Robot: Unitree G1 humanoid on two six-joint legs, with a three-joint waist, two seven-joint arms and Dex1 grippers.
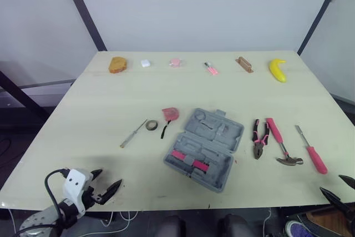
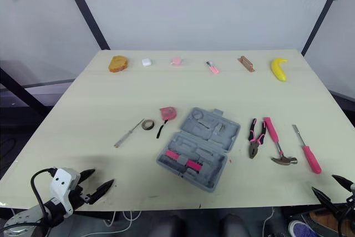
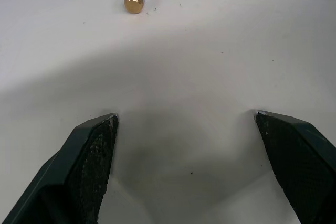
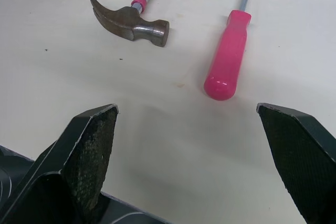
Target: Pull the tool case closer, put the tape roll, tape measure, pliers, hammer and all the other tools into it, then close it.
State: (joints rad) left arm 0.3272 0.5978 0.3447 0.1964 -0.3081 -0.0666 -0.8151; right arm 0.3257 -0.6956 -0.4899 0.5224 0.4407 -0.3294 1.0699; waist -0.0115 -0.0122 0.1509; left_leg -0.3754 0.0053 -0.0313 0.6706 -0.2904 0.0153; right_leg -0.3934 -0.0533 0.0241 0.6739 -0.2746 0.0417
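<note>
The grey tool case [image 1: 206,147] lies open in the middle of the table, a pink tool in its near half. Left of it are a dark tape roll [image 1: 151,125], a pink tape measure [image 1: 170,114] and a slim metal screwdriver [image 1: 133,133]. To its right lie pink-handled pliers [image 1: 259,139], a hammer [image 1: 280,142] and a pink screwdriver [image 1: 312,151]. My left gripper [image 1: 105,185] is open at the near left edge, its fingers [image 3: 92,161] over bare tabletop. My right gripper [image 1: 339,188] is open at the near right corner, just short of the pink screwdriver [image 4: 228,61] and hammer head [image 4: 131,24].
Along the far edge of the table [image 1: 83,115] sit a brown bread-like lump [image 1: 117,64], a small white block [image 1: 145,63], a pink round item [image 1: 175,62], a small pink tool [image 1: 211,69], a brown block [image 1: 244,64] and a banana [image 1: 277,70].
</note>
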